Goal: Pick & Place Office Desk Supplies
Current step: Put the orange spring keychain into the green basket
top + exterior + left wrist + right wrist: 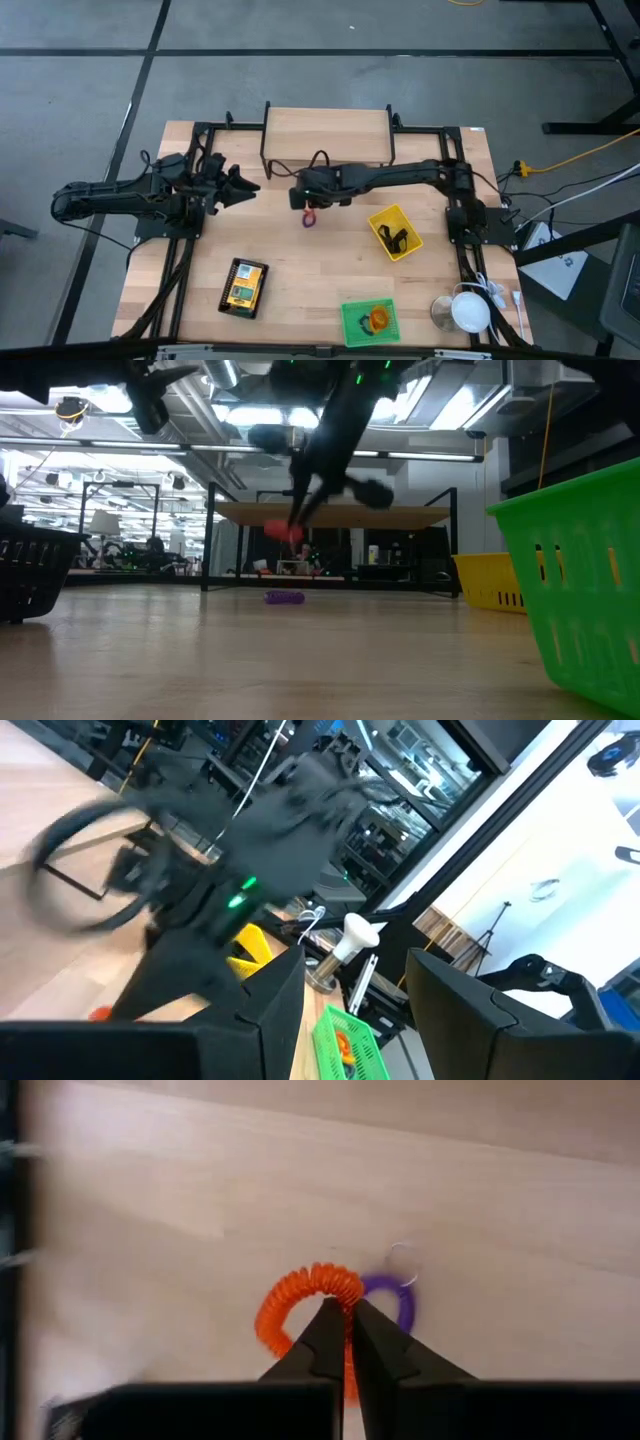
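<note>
Bins, yellow [395, 232] and green [367, 321], sit toward the counter's right edge. Right fingers [347, 1316] pinch an orange ring [300, 1302] above the purple ring [395, 1295]; left fingers [243, 187] gape.

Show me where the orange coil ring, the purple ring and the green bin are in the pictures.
orange coil ring [290, 1302]: right wrist view, on the coil's upper left arc.
purple ring [401, 1302]: right wrist view, on its right arc.
green bin [352, 322]: high view, on its left wall.
</note>
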You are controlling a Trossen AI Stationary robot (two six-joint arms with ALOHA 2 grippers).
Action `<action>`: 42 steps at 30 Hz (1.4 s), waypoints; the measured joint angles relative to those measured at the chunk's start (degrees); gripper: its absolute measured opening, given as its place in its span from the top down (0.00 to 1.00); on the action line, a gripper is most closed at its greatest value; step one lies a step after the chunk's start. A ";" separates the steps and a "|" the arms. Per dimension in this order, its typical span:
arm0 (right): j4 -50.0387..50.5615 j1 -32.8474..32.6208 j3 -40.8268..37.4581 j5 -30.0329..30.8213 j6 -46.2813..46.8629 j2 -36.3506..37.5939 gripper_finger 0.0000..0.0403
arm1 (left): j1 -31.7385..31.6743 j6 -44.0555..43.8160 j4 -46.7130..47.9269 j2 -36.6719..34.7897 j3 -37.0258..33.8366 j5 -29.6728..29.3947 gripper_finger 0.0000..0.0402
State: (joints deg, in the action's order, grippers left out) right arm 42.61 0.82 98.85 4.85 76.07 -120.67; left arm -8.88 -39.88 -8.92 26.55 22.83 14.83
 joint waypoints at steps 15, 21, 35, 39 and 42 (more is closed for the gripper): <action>5.83 -18.93 0.17 6.68 -0.59 16.37 0.99 | 0.00 0.60 1.01 1.21 0.02 -0.22 0.58; 11.14 -30.36 0.26 11.32 12.37 19.52 0.99 | 1.49 -0.09 0.09 6.37 0.04 0.02 0.58; 16.36 -47.38 0.21 8.78 35.96 10.46 1.00 | 9.58 -1.57 -18.91 24.07 0.28 -8.69 0.58; 15.89 -47.71 0.21 8.52 36.92 7.23 1.00 | 11.43 -1.60 -18.50 27.97 1.74 -8.83 0.58; 15.93 -47.64 0.19 9.05 36.16 6.32 1.00 | 12.63 -1.44 -18.40 30.64 3.45 -8.90 0.58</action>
State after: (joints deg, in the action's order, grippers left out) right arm 58.55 -46.82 99.04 13.90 112.23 -114.35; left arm 3.75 -41.32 -27.32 57.18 26.28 5.92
